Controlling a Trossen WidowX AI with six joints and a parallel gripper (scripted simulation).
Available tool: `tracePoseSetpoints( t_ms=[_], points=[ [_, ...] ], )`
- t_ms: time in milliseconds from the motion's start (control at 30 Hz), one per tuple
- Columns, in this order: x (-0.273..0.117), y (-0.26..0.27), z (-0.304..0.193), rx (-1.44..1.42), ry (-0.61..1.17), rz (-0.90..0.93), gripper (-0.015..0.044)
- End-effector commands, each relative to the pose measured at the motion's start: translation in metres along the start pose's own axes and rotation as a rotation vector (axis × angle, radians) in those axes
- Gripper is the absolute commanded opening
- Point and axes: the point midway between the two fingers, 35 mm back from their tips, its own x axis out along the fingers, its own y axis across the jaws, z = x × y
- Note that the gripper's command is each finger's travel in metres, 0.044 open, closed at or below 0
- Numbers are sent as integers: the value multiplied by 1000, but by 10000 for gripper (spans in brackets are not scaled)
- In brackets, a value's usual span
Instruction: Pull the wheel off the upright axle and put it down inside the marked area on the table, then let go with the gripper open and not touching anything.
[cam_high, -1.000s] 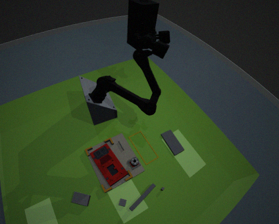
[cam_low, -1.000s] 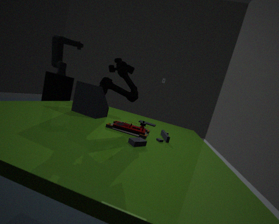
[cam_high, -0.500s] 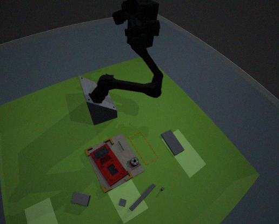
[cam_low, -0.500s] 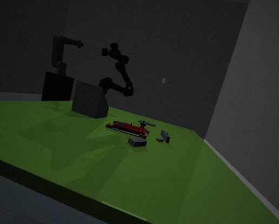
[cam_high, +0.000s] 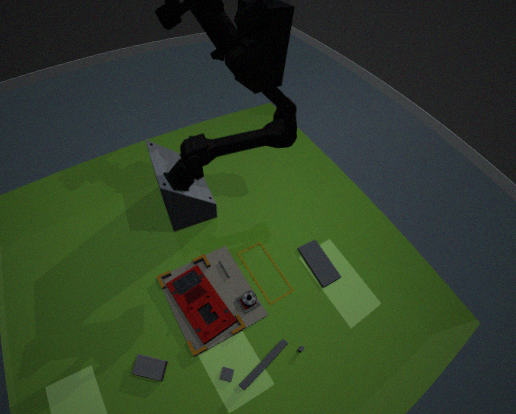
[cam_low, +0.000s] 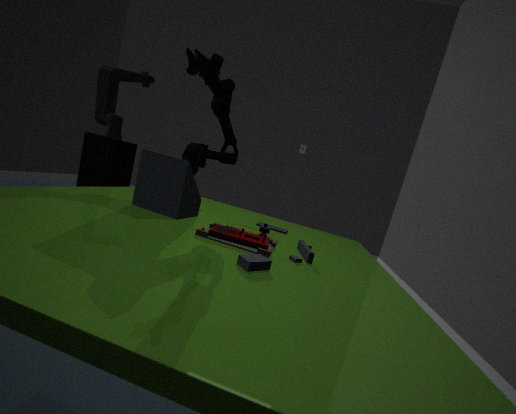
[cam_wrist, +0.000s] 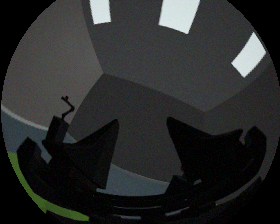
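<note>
The wheel (cam_high: 248, 298) (cam_low: 264, 229), small with a pale ring on top, sits on the right part of the grey board. It appears to be on the axle, which is hidden beneath it. The marked area (cam_high: 276, 266) is a thin orange rectangle on the table, right of the board in the top view, with nothing inside it. My gripper (cam_low: 192, 50) (cam_wrist: 142, 121) is open and empty, with its fingers apart. It is raised high above the table, far from the wheel, and points up toward the walls and ceiling.
The grey board (cam_high: 227, 289) holds a red panel (cam_high: 215, 326) (cam_low: 235, 236) between orange corner pieces. A grey block (cam_high: 320, 264) lies right of the marked area. A long bar (cam_high: 263, 364), another block (cam_high: 150, 368) and two small pieces lie beyond the board. Another arm stands behind mine.
</note>
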Motion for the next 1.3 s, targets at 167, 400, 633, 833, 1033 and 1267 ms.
tracePoseSetpoints(
  t_ms=[167, 400, 633, 833, 1033, 1267],
  points=[
    [-19, 87, 110, 71, -368, 351, 300],
    [-68, 135, 174, 111, -585, 598, 300],
    [-140, 181, 225, 103, -782, 874, 300],
    [-214, 215, 250, 69, -913, 1122, 300],
    [-287, 241, 257, 34, -964, 1352, 300],
    [-378, 264, 246, -84, -1008, 1671, 300]
  ],
)
